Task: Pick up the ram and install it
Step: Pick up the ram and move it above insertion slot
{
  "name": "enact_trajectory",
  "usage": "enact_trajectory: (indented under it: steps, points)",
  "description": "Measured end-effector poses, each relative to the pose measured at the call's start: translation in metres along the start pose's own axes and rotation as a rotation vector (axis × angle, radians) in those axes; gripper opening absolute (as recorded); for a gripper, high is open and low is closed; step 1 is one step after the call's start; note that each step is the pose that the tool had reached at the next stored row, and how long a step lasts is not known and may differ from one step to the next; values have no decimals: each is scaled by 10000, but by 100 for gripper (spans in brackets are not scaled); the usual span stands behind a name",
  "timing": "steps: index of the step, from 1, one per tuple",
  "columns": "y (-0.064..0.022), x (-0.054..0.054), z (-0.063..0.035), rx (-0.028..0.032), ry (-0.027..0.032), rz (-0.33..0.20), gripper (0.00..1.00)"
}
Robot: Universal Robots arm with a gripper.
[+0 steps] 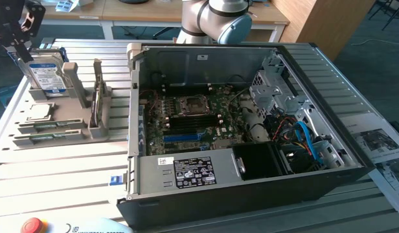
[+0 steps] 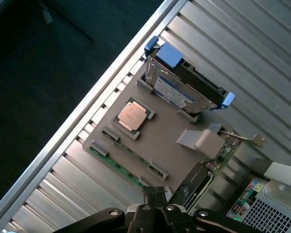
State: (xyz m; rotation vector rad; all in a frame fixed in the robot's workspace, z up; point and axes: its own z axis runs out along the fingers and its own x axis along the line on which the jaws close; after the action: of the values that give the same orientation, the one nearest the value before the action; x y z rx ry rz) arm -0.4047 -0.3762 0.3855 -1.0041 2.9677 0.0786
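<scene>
Green ram [image 2: 117,167] sits in a grey holder [image 2: 160,143] near fingers [image 2: 150,193] pressed together; pendant [image 1: 89,227] reads "UNIVERSAL ROBOTS".

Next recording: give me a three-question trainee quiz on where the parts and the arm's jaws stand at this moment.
1. True or false: the ram is already seated in the motherboard.
2. Which part stands upright in the grey holder? A) the hard drive B) the ram C) the motherboard
3. Fill in: the gripper has its jaws ____, with nothing held between them.
Key: 1 false, since it lies in the holder's edge slot; 2 A; 3 shut.
</scene>
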Motion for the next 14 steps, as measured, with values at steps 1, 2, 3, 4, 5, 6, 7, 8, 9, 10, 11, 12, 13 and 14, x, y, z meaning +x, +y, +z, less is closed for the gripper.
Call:
enact_trajectory:
  steps: [1, 2, 3, 4, 5, 6, 7, 8, 9, 10, 11, 12, 13, 14]
  points:
    - [0, 0, 0, -2, 4, -76, 11]
    - [0, 0, 0, -4, 7, -147, 11]
    - [0, 0, 0, -5, 10, -219, 11]
    - [0, 0, 0, -7, 13, -290, 11]
    - [0, 0, 0, -9, 16, -361, 11]
    - [0, 0, 0, -10, 19, -430, 11]
    - [0, 0, 0, -12, 23, -500, 11]
    - [0, 0, 0, -14, 26, -575, 11]
    - [0, 0, 0, -15, 29, -642, 11]
    - [-1, 0, 0, -17, 32, -707, 11]
    - [0, 0, 0, -18, 35, -772, 11]
    - [-1, 0, 0, -20, 38, -837, 11]
    - [-1, 1, 0, -21, 41, -901, 11]
    - [-1, 1, 0, -23, 44, -972, 11]
